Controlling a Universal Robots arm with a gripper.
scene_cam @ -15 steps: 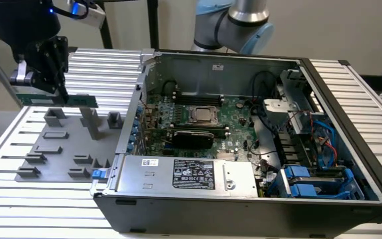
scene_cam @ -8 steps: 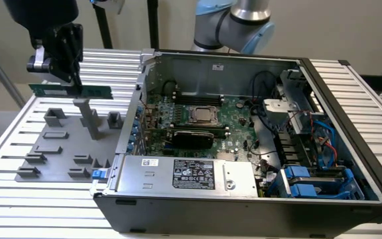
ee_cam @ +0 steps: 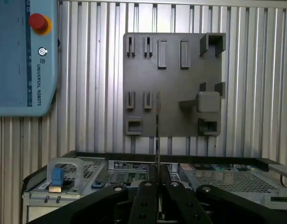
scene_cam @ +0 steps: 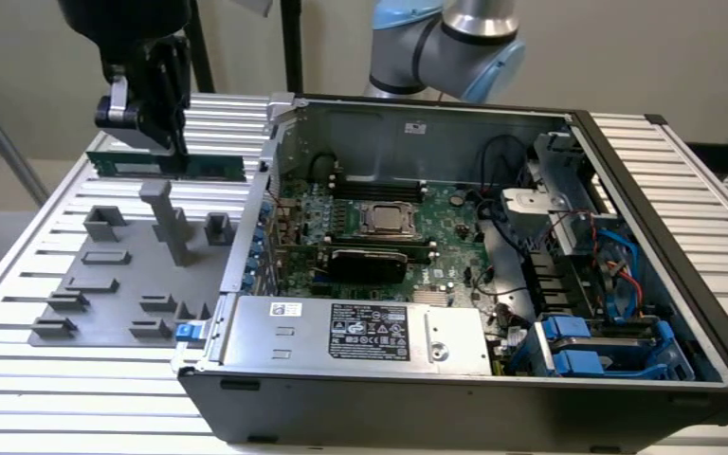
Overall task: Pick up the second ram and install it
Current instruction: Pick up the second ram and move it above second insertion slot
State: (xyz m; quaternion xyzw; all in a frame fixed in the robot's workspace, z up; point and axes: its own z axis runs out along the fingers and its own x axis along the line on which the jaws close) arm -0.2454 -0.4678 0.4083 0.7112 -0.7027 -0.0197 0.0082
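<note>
Aloft at the exterior view's far left, the gripper (scene_cam: 162, 142) is seen above the slatted metal surface (scene_cam: 35, 379). The second ram (scene_cam: 168, 167) is clamped between the narrowly set fingers (ee_cam: 144, 198). The green stick is held level and on edge, clear of the grey fixture plate (scene_cam: 124, 284) that lies beneath it. It is just left of the open computer case (scene_cam: 465, 398), near the case's far left corner. Inside the case, the motherboard (scene_cam: 453, 223) with its processor socket (scene_cam: 390, 219) is exposed, and a silver power supply (scene_cam: 357, 334) is seated along the near wall. In the wrist view, the stick (ee_cam: 157, 126) is seen edge-on as a thin line rising from the gripper (ee_cam: 157, 189) across the fixture plate (ee_cam: 181, 84).
</note>
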